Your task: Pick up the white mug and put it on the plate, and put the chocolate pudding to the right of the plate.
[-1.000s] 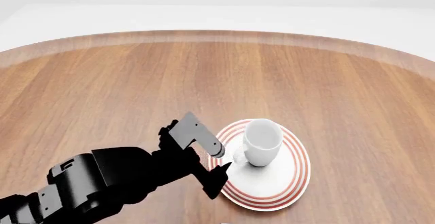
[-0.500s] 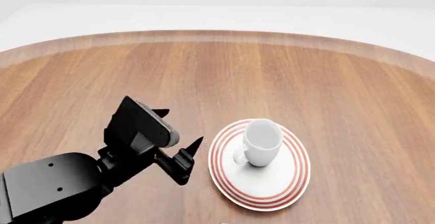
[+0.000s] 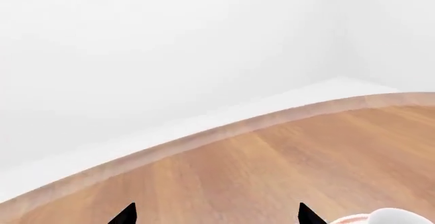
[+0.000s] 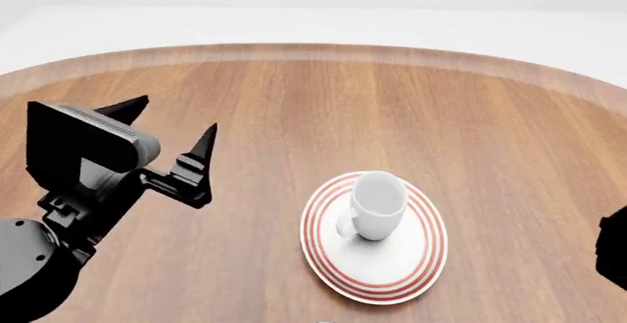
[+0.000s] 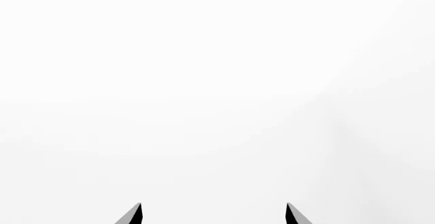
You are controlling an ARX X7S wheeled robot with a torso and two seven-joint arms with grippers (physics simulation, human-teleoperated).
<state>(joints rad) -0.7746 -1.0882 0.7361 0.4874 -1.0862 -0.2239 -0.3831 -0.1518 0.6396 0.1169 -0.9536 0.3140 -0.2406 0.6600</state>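
The left gripper (image 4: 169, 121) hangs raised over the left part of the wooden table (image 4: 470, 117) with its two black pointed fingers spread wide and nothing between them, well apart from the crockery. The right gripper (image 5: 213, 215) shows only as two dark finger tips set wide apart against a blank white background in the right wrist view, also holding nothing; in the head view a dark piece of that arm sits at the right edge. The white mug (image 4: 375, 205) stands upright on the plate (image 4: 412, 264), a plain glossy cup with its open mouth up and its loop handle turned toward the robot's left. The plate is round and white with thin red rings near its rim, lying flat on the wood nearer the robot.
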